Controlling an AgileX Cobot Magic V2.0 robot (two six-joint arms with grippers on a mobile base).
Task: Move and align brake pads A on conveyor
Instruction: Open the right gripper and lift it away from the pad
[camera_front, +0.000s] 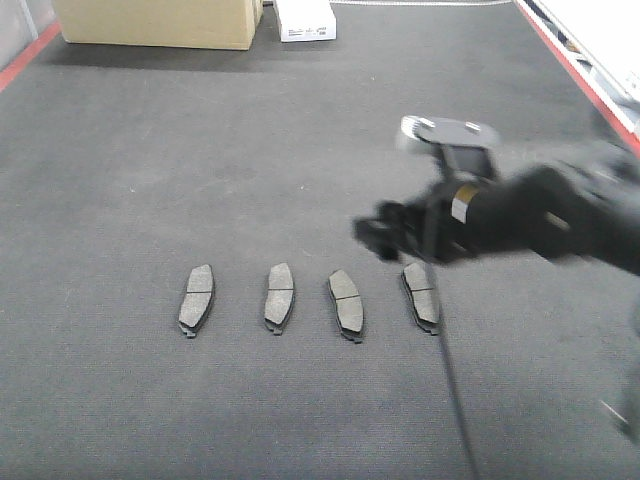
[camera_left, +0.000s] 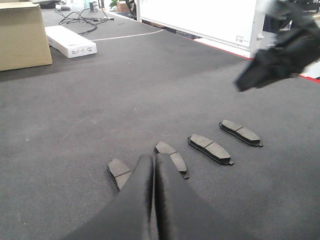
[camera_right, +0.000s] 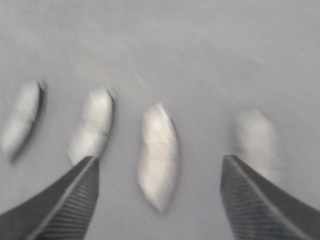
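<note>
Dark felt-like conveyor (camera_front: 300, 150) fills the scene, a cardboard box (camera_front: 160, 22) and a white box (camera_front: 305, 18) at its far edge. Four brake pads A (camera_front: 279, 297) lie in a left-to-right row, each long axis running near-to-far. The right gripper (camera_right: 159, 172), fingers spread wide, moves quickly, well above the conveyor near the row's right end, nearest the rightmost pad (camera_front: 421, 295). The left gripper (camera_left: 154, 172), pressed together and holding nothing, is raised well above the conveyor.
</note>
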